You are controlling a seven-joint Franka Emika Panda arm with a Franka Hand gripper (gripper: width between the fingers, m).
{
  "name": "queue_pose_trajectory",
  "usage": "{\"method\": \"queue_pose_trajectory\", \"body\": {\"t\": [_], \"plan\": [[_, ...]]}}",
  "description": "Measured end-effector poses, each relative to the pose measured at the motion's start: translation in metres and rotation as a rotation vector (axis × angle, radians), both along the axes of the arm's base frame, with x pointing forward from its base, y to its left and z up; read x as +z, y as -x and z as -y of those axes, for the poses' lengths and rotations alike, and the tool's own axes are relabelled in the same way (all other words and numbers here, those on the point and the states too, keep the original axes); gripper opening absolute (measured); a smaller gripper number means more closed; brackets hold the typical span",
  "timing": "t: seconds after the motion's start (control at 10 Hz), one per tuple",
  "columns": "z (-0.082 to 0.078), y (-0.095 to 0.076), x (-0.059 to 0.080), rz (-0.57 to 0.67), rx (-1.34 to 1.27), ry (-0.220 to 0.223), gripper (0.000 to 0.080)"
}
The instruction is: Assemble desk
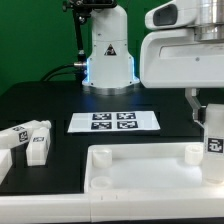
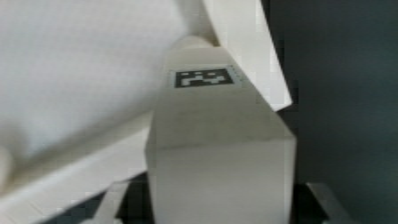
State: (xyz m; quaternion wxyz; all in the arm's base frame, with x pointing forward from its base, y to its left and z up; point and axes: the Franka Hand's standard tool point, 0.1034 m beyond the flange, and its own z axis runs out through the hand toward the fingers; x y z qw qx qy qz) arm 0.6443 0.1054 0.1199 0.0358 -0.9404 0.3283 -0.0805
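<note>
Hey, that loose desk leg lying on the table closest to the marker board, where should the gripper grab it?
Take the loose leg near its middle, across its two long flat sides, coming straight down from above. It lies flat, and its square section offers parallel faces. A second leg lies close beside it, so that side looks tight. The gripper holds an upright leg now.

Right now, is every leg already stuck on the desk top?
No, a loose leg lies on the black table at the exterior view's left, apart from the desk top.
</note>
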Motion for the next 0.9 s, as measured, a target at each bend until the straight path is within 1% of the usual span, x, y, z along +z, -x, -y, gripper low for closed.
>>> {"method": "queue_pose_trajectory", "body": {"t": [0.2, 0.3, 0.6, 0.7, 0.9], "plan": [[0.0049, 0.003, -0.001, -0.016, -0.364, -0.068, 0.0285], [0.0078, 0.0035, -0.0014, -0.021, -0.429, -0.091, 0.0285], [0.0091, 0.0047, -0.0019, -0.032, -0.582, -0.115, 0.0285], [0.0093, 0.0057, -0.0021, -0.039, -0.669, -0.13, 0.0286], [0.0019, 0.0099, -0.0029, -0.052, -1.054, -0.234, 0.0287]]}}
